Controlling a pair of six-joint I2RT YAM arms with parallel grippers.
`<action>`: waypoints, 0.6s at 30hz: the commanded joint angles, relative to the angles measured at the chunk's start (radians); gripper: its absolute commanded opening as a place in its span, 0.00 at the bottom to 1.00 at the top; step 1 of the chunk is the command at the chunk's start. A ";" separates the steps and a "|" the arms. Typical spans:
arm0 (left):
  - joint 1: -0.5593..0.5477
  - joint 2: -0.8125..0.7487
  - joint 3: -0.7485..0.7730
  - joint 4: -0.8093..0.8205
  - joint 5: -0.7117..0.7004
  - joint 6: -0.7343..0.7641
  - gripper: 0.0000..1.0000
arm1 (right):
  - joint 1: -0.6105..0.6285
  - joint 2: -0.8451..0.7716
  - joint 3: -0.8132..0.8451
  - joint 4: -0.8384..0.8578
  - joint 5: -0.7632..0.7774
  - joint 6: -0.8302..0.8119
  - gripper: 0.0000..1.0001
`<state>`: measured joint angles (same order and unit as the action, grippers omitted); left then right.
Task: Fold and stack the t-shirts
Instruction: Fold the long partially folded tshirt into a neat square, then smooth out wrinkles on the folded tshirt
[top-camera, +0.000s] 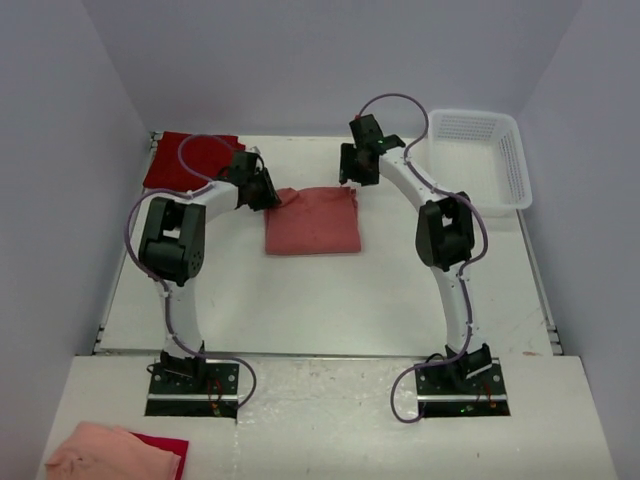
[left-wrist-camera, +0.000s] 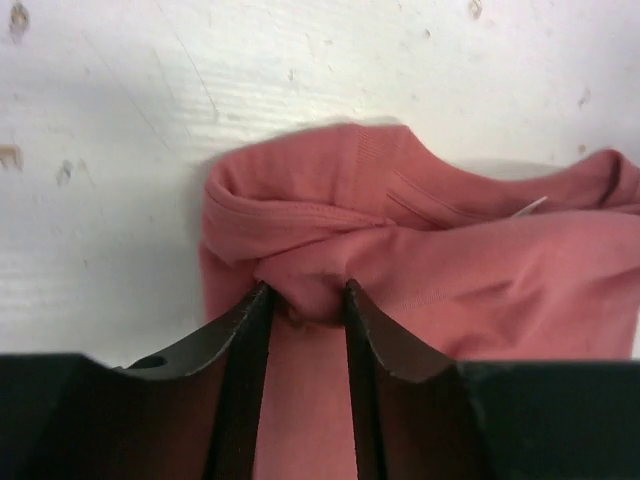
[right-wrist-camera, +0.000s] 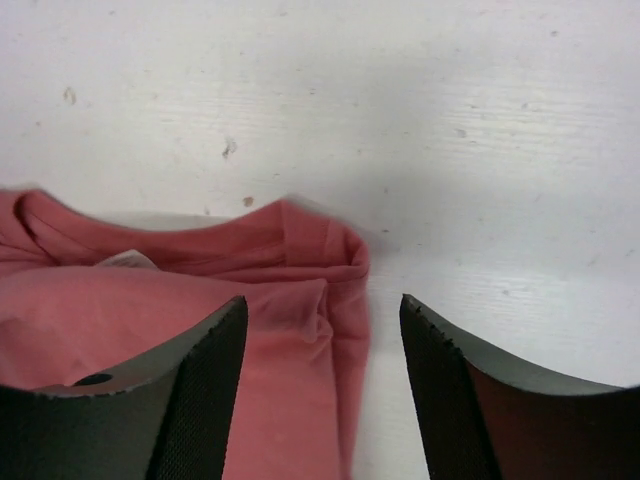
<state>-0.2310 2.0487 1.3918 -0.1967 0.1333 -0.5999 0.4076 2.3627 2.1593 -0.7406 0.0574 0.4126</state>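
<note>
Top external view shows the folded salmon t-shirt (top-camera: 312, 221) mid-table between the arms, and the crimson t-shirt (top-camera: 190, 160) lying in the far left corner. The left gripper (left-wrist-camera: 306, 288) is partly open over a bunch of cloth at the salmon t-shirt's far left corner. The right gripper (right-wrist-camera: 322, 300) hangs spread wide over its far right corner, holding nothing.

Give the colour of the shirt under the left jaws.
Salmon red; the shirt shows best in the left wrist view.
</note>
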 joint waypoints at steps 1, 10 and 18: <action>-0.001 -0.005 0.102 0.163 0.000 0.099 0.42 | -0.010 -0.045 0.105 0.004 -0.015 -0.096 0.64; -0.039 -0.292 -0.059 0.290 -0.120 0.198 0.88 | -0.001 -0.276 -0.148 0.072 0.026 -0.158 0.82; -0.074 -0.228 -0.063 0.278 0.210 0.097 0.08 | -0.010 -0.332 -0.245 0.067 -0.158 -0.081 0.00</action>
<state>-0.3054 1.7523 1.3514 0.0570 0.1642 -0.4606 0.4046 2.0384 1.9305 -0.6735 0.0116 0.3004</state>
